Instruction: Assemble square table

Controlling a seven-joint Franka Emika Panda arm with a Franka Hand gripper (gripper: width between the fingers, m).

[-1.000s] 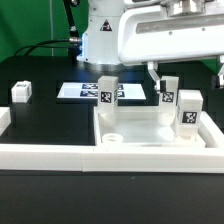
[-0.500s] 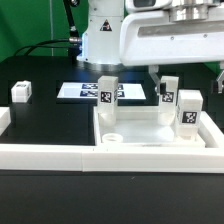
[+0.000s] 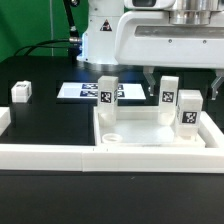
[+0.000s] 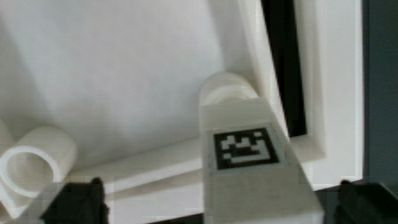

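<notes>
Gripper (image 4: 222, 197) hangs over the slab (image 3: 140, 125), jaws wide apart, straddling an upright leg (image 4: 246, 150) without touching; a loose leg (image 3: 21, 92) sits well off the slab.

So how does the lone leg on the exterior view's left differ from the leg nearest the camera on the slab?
The lone leg sits on the black table, apart from the slab; the nearest leg stands on the slab by its rim. The lone leg looks low and squat; the nearest leg stands tall and upright. Both are white tagged blocks.
</notes>
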